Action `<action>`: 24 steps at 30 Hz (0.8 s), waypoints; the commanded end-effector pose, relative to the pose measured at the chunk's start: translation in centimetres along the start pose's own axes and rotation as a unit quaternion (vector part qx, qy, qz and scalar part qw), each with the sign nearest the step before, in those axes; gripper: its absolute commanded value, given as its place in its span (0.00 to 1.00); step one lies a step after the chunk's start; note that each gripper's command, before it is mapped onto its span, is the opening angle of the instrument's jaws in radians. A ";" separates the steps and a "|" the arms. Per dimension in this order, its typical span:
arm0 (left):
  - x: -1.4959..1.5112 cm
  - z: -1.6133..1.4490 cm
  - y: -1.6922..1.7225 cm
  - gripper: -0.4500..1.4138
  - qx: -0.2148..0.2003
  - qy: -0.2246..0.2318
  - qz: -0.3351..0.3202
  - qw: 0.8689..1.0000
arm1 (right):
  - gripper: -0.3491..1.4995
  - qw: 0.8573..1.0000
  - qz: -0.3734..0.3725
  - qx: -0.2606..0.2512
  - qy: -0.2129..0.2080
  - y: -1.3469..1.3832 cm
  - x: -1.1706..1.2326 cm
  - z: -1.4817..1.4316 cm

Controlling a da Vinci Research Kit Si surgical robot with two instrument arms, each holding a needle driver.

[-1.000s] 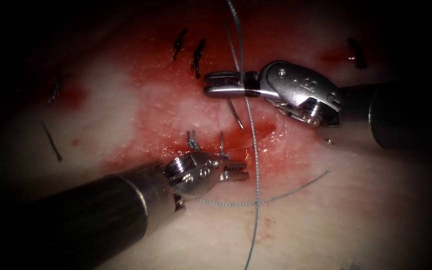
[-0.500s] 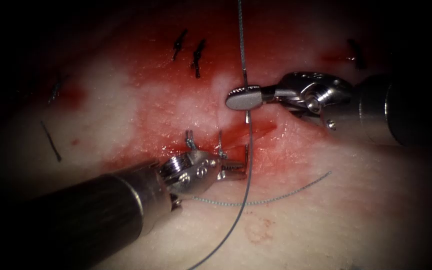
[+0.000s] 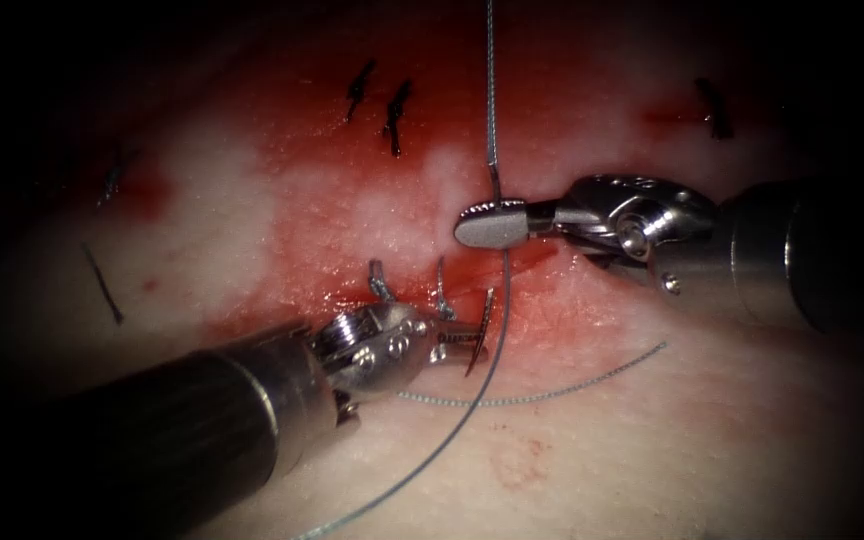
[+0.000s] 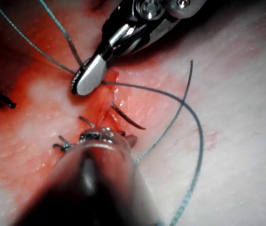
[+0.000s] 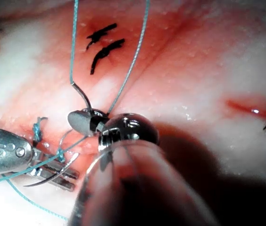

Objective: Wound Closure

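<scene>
– Half, roughly, of the curved steel needle (image 3: 472,362) looks buried in the tissue. How far along would you say this is?

– Partway. Two short teal cut ends of thread (image 3: 380,280) stand just behind the left arm's tool (image 3: 472,338), so I judge those stitches tied. This bite is unfinished: the needle is not out, nothing is knotted, and the red slit of the cut (image 3: 532,262) gapes below the right jaws.

– Where does the needle sit against the jaws?

– The right arm's tool (image 3: 492,222) is clamped on it close to the tail, a short stub rising above the closed jaws. The pointed end comes out of the cut and lies right at the left jaws' tips. Those jaws stand parted, gripping nothing as far as I can see.

– And the thread?

– The thin teal thread (image 3: 490,100) runs up from the stub, away from the right jaws. Another length drops past the left tips and trails over the pale pork-belly tissue (image 3: 652,450), which is stained with red fluid (image 3: 332,230).
</scene>
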 end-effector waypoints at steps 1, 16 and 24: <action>0.02 0.05 -0.03 0.33 -0.002 0.008 0.008 1.000 | 0.00 1.000 0.000 0.006 0.001 0.02 -0.03 0.07; -0.02 -0.09 -0.09 0.25 0.023 0.092 0.211 0.973 | 0.95 0.994 0.007 0.048 0.099 0.13 0.11 -0.26; 0.06 -0.01 -0.04 0.43 0.016 0.126 0.289 0.949 | 0.92 0.989 0.018 0.063 0.132 0.15 0.24 -0.51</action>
